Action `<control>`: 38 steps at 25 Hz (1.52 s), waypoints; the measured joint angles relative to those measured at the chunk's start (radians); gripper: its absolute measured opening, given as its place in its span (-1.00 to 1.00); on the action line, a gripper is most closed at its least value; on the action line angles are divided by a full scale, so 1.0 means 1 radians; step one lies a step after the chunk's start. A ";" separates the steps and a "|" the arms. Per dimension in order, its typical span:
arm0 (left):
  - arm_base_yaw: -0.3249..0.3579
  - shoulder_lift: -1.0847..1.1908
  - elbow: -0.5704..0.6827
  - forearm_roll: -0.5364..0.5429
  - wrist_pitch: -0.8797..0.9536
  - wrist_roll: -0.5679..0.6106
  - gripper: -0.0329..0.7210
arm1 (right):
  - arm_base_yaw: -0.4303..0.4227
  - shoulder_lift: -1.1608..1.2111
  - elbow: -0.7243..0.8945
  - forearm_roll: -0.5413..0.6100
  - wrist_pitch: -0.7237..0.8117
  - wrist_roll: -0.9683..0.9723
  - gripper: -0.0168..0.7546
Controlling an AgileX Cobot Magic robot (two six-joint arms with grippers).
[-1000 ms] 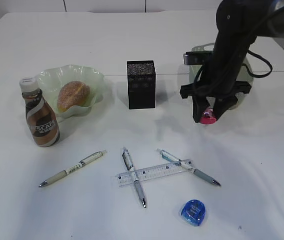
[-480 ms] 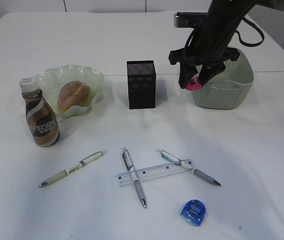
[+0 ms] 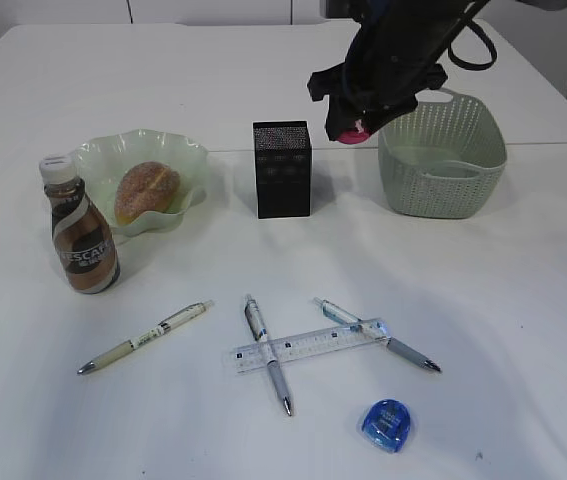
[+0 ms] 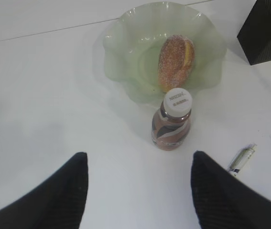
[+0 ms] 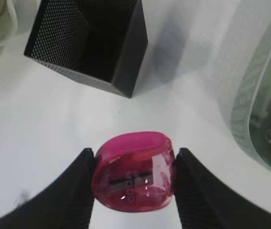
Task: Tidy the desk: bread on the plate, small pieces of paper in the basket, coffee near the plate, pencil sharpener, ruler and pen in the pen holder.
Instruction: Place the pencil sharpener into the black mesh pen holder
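Partly cropped, right gripper (image 5: 134,179) clamps pink sharpener (image 5: 134,177).

"NESCAFE" on coffee bottle (image 3: 81,241)

Your exterior view looks down at a slant from the desk's front edge, taking in everything from the plate (image 3: 141,165) to the basket (image 3: 443,155). Your left wrist view hangs high over the left side, facing down past its fingers (image 4: 59,191) at the same plate (image 4: 121,52) and coffee bottle (image 4: 171,119). Your right wrist view sits close, looking down onto the pen holder (image 5: 90,43), which the exterior view shares (image 3: 282,168), plus the basket rim (image 5: 257,90).
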 joint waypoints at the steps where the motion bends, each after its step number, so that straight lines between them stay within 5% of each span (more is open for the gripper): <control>1: 0.000 0.000 0.000 0.000 0.000 0.000 0.34 | 0.000 0.000 0.000 0.000 -0.021 0.000 0.05; 9: 0.000 0.000 0.000 0.000 0.000 0.000 0.34 | 0.000 0.000 0.000 0.006 -0.141 -0.008 0.05; 17: 0.000 0.000 0.000 0.000 0.000 0.000 0.34 | 0.000 0.044 0.000 0.149 -0.371 -0.093 0.05; 25: 0.000 0.000 0.000 0.000 0.000 0.000 0.34 | 0.000 0.106 0.000 0.279 -0.423 -0.209 0.05; 38: 0.000 0.000 0.000 0.000 0.000 0.000 0.34 | 0.000 0.174 -0.002 0.325 -0.476 -0.280 0.05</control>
